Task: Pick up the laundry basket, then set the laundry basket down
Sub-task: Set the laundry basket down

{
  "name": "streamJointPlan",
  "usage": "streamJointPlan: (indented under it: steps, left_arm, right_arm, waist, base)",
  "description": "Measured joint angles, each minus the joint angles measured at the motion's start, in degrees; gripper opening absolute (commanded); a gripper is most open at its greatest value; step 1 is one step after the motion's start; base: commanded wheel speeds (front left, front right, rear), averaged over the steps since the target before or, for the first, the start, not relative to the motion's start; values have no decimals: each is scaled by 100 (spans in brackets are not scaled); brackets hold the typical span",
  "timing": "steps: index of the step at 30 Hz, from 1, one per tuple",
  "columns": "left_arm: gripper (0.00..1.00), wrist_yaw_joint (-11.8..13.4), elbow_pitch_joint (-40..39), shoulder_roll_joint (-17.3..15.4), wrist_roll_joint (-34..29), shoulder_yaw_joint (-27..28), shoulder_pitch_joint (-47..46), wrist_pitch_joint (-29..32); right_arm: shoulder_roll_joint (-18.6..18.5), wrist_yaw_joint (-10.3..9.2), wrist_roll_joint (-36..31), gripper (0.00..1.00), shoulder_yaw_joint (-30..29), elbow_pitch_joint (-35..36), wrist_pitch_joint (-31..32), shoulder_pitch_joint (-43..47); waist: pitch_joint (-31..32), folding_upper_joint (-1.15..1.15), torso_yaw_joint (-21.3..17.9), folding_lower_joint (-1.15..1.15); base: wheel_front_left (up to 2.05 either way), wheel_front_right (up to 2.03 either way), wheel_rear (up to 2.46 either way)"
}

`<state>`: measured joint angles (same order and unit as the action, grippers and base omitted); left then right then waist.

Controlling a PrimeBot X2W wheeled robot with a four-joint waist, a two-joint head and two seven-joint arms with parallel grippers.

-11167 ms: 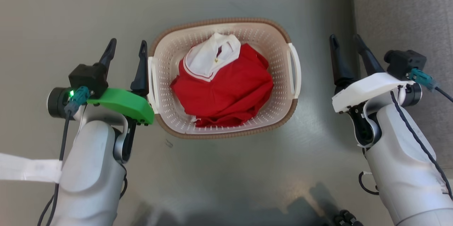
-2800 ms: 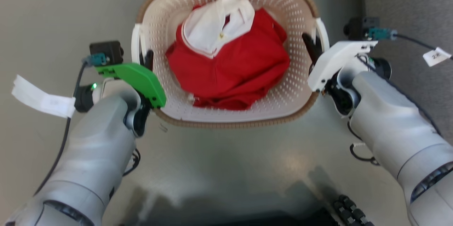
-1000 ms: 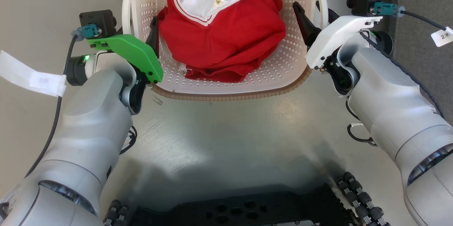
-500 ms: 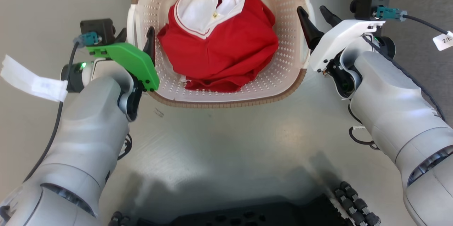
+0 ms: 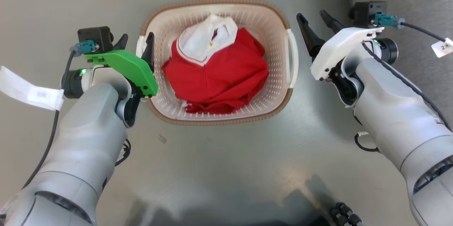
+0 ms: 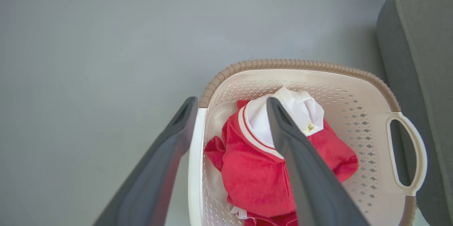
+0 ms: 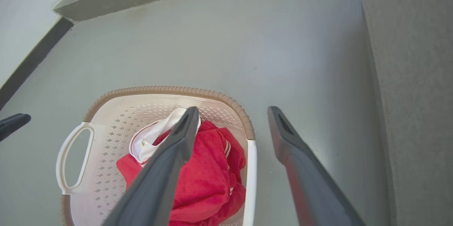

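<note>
Head view: laundry basket (image 5: 263, 31) is being flanked by left gripper (image 5: 136, 43) and right gripper (image 5: 312, 20), both spread wide, holding nothing.
Left wrist view: left handle (image 6: 195, 169) is being framed between fingers (image 6: 308, 183); red shirt (image 6: 254, 183) risks being snagged.
Right wrist view: right handle (image 7: 250, 176) is being framed likewise; uneven retreat risks tipping.

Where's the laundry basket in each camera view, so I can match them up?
Head view: laundry basket sits upper centre.
Left wrist view: laundry basket fills lower centre to lower right.
Right wrist view: laundry basket sits lower left to centre.
Shared landmark: the red shirt with a white collar, lying inside it.
</note>
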<state>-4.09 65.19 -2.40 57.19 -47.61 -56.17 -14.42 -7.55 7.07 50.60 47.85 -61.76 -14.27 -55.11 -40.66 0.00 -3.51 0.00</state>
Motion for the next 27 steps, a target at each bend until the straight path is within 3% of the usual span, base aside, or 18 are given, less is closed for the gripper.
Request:
streamJointPlan:
  steps: [19,27]
  left_arm:
    - [100,-49,-961,-305,-639,720,1044,0]
    - [100,-35,-1455,-600,-1013,1114,1673,0]
  right_arm:
    - [-221,-16,-641,100,-861,1014,-1,1090]
    - [-236,-62,-976,100,-1181,1469,-1,1633]
  waist:
    - [1532,0,-26,0]
    - [2191,0,-36,0]
  base:
    - [0,0,0]
    - [0,0,0]
